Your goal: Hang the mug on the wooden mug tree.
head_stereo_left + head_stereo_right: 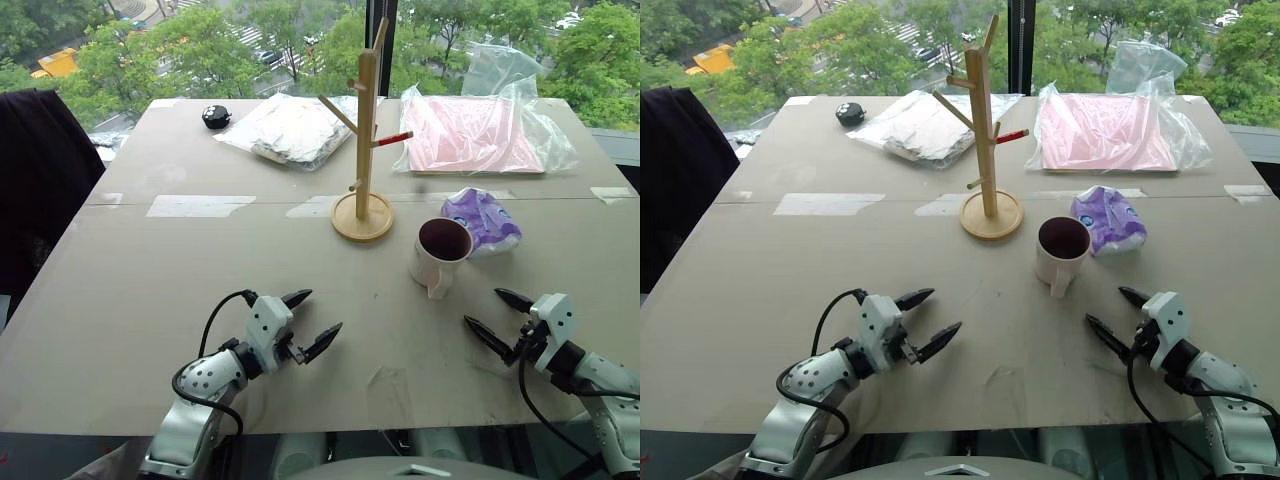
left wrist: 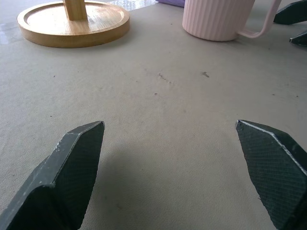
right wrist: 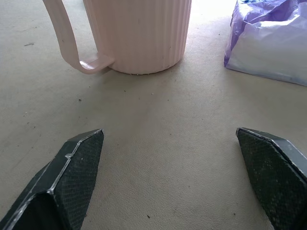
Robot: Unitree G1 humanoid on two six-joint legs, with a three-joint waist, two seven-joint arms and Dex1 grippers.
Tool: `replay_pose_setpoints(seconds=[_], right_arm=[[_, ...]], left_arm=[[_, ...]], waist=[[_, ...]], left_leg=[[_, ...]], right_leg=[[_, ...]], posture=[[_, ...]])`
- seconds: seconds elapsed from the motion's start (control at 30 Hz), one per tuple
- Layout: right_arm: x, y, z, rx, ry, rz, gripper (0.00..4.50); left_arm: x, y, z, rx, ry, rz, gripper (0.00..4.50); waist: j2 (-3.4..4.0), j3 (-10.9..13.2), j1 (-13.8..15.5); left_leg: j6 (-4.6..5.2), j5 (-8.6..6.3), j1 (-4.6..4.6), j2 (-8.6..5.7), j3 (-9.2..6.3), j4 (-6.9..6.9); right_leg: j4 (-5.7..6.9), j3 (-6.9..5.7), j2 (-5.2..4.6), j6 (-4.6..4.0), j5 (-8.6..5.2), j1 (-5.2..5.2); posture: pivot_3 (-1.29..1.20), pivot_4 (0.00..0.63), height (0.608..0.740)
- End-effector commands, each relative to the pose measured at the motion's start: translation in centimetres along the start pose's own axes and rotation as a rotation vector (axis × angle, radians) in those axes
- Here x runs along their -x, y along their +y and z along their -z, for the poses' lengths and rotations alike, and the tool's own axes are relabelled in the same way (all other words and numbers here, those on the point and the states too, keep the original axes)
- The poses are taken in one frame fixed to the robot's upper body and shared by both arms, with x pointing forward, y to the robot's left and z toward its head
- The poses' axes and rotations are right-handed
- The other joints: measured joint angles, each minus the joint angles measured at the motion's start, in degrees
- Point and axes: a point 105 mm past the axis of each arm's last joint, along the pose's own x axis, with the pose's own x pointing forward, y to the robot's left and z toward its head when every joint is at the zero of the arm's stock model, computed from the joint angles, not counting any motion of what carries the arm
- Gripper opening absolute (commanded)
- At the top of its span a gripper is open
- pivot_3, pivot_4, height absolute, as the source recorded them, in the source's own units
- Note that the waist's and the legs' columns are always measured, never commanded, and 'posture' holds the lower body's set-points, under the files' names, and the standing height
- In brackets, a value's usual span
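The pale pink ribbed mug [image 1: 440, 252] stands upright on the table, its dark inside showing and its loop handle [image 3: 67, 40] turned toward me. Just behind it and to the left rises the wooden mug tree [image 1: 363, 150] on its round base, one peg red-tipped. My right gripper [image 1: 496, 312] hovers open near the table's front right, a short way in front of the mug, nothing between its fingers. Further left along the front edge, my left gripper [image 1: 312, 320] is open and empty, pointing toward the mug.
A purple-and-white plastic packet [image 1: 484, 218] lies right beside the mug on its right. At the back lie a pink pad in a clear bag [image 1: 478, 130], a white bagged item [image 1: 290, 128] and a small black object [image 1: 216, 116]. A dark chair [image 1: 35, 190] stands at the left.
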Motion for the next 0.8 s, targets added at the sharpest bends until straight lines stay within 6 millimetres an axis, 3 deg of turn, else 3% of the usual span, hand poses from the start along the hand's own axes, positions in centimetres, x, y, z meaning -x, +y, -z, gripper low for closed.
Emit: replay_pose_setpoints(seconds=[0.03,0.8], right_arm=[[0.35,-0.32,-0.71,0.028,-0.018,0.017,4.46],[0.40,0.02,-0.75,0.020,-0.018,0.018,4.46]], left_arm=[[0.58,0.00,0.86,0.020,0.045,-0.010,4.50],[0.65,0.00,0.49,0.028,0.030,0.002,4.50]], waist=[[0.00,0.0,0.0],[-0.01,0.0,0.0]], left_leg=[[0.00,0.00,0.00,0.00,0.00,0.00],[0.00,0.00,-0.02,0.00,0.00,0.00]], right_leg=[[0.00,0.00,0.00,0.00,0.00,0.00],[0.00,0.01,0.00,0.00,0.00,-0.03]], posture=[[0.00,0.150,0.740],[0.00,0.150,0.740]])
